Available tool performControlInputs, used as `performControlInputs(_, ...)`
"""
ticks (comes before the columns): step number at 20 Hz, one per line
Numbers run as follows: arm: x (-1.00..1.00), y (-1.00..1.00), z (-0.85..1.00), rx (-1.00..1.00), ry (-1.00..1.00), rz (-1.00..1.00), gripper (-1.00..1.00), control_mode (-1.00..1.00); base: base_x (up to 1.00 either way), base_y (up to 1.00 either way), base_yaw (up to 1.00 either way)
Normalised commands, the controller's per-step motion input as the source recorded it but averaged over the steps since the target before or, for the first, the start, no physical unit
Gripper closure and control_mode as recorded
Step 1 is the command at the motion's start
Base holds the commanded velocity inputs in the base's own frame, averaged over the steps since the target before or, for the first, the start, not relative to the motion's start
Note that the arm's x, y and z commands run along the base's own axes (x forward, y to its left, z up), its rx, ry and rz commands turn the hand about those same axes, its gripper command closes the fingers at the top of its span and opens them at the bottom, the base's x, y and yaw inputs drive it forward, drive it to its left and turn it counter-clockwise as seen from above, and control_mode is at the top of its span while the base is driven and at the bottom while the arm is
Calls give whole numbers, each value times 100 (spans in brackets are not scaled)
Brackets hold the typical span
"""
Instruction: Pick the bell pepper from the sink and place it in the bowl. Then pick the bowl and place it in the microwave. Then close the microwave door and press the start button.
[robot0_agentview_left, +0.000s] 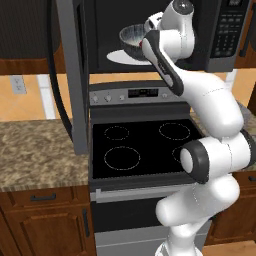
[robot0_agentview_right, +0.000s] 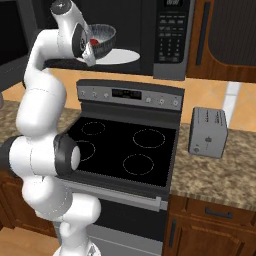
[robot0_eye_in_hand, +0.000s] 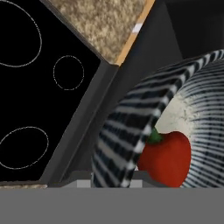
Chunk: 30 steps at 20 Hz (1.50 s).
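Observation:
The dark streaked bowl sits high in the open mouth of the microwave, just over its white round plate. The red bell pepper lies inside the bowl. My gripper is shut on the bowl's near rim. The microwave door stands swung open to the left. The sink is out of view.
A black glass cooktop lies directly below the microwave, with its knob panel behind. Speckled stone counters flank it. A small grey toaster stands on the right counter. Wooden cabinets hang to the right of the microwave.

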Motion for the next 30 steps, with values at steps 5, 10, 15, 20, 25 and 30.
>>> performControlInputs(5, 68, -3, -33, -9, -9, 6, 100, -100, 0, 0, 0)
performControlInputs(10, 6, 0, -1, -10, -2, 0, -100, -100, 0, 0, 0)
performControlInputs(15, 1, 3, 8, -4, -10, 0, -100, -100, 0, 0, 0)
performControlInputs(20, -85, -16, 15, 0, -30, 10, -100, -100, 0, 0, 0)
performControlInputs(25, -100, -9, -14, 0, -17, 7, -100, -100, 0, 0, 0)
performControlInputs(30, -100, 4, -8, -6, -3, 5, -100, -100, 0, 0, 0)
